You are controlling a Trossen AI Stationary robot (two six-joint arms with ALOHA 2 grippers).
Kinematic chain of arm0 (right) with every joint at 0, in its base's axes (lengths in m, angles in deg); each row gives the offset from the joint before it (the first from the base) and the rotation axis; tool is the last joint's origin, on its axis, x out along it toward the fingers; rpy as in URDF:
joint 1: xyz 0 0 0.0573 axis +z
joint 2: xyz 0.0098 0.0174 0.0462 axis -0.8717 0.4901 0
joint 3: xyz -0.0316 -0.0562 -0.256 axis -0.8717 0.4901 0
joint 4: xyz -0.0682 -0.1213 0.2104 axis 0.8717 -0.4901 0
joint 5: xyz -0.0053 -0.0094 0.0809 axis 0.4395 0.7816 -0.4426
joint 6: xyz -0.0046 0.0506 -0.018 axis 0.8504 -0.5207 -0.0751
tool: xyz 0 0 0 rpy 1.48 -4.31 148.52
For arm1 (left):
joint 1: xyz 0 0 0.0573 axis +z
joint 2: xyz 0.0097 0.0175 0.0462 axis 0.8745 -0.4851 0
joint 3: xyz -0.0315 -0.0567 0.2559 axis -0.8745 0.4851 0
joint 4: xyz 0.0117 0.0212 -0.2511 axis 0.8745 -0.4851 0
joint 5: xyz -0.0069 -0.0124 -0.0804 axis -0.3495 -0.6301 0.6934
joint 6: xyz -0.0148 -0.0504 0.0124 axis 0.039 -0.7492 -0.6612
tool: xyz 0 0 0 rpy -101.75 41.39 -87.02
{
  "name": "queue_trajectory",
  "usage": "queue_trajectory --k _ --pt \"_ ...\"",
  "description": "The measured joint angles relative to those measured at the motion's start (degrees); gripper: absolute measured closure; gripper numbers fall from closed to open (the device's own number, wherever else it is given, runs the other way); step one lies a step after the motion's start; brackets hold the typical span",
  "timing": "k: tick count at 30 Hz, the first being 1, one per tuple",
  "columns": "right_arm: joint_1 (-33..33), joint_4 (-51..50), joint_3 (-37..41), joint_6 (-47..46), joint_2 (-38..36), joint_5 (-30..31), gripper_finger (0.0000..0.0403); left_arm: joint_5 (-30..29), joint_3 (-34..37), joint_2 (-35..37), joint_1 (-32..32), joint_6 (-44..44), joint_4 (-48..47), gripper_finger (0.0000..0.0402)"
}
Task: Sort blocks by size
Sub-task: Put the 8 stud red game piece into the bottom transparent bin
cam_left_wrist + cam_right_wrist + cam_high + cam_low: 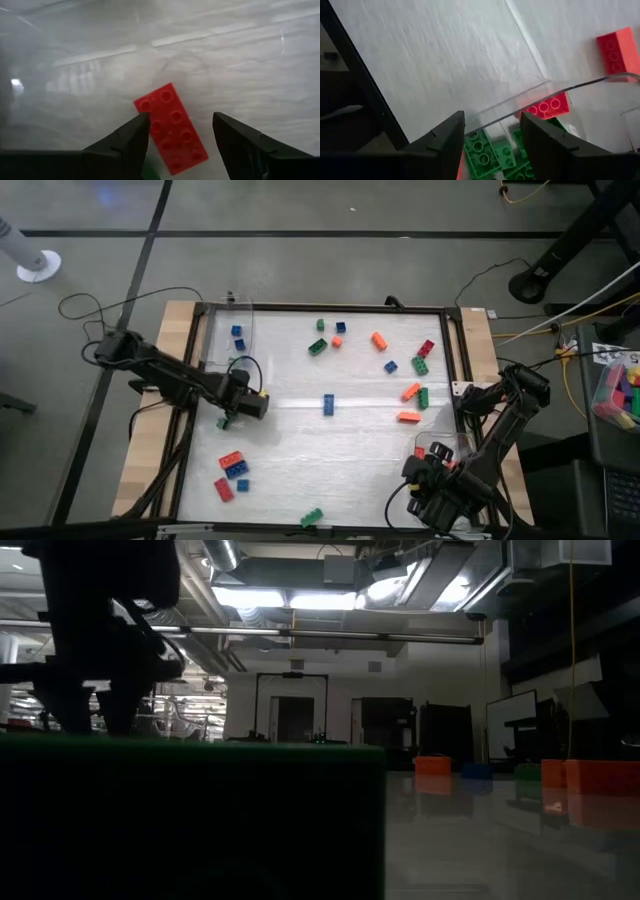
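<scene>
Seen from above, a white tabletop (330,450) is framed by a dark rail. The left tool (245,398) hangs over its left half, fingers spread wide and holding nothing. In the left wrist view a long red brick (171,128) lies flat on the tabletop directly beneath that tool, between its two fingers but apart from both. Just below the left tool in the overhead view lie a red brick, two blue ones and another red one (224,490). A blue brick (328,404) lies between the two tools. Further right, orange, green, red and blue bricks (408,392) lie scattered. The right tool (425,463) hovers at the near right corner, fingers parted and empty, above a clear container (555,100) holding green bricks (482,150) and a red one (549,106).
</scene>
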Motion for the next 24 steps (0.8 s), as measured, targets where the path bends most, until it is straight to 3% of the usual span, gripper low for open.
queue_trajectory --k 6,16,20,24 --pt "0.0 0.3 0.0 0.0 0.0 0.9 0.0210 5.1 0.0 -4.2 1.7 0.0 -0.5 0.0197" --pt "0.0 0.5 0.0 2.4 0.0 2.8 0.0210 5.1 0.0 -6.5 1.7 1.9 0.1 0.0199" --pt "0.0 0.7 0.0 3.2 0.0 4.0 0.0210 5.3 0.0 -6.9 1.7 5.8 0.7 0.0227" --pt "0.0 1.3 0.0 5.8 0.0 10.0 0.0210 5.1 0.0 -6.6 1.7 10.0 5.0 0.0272"
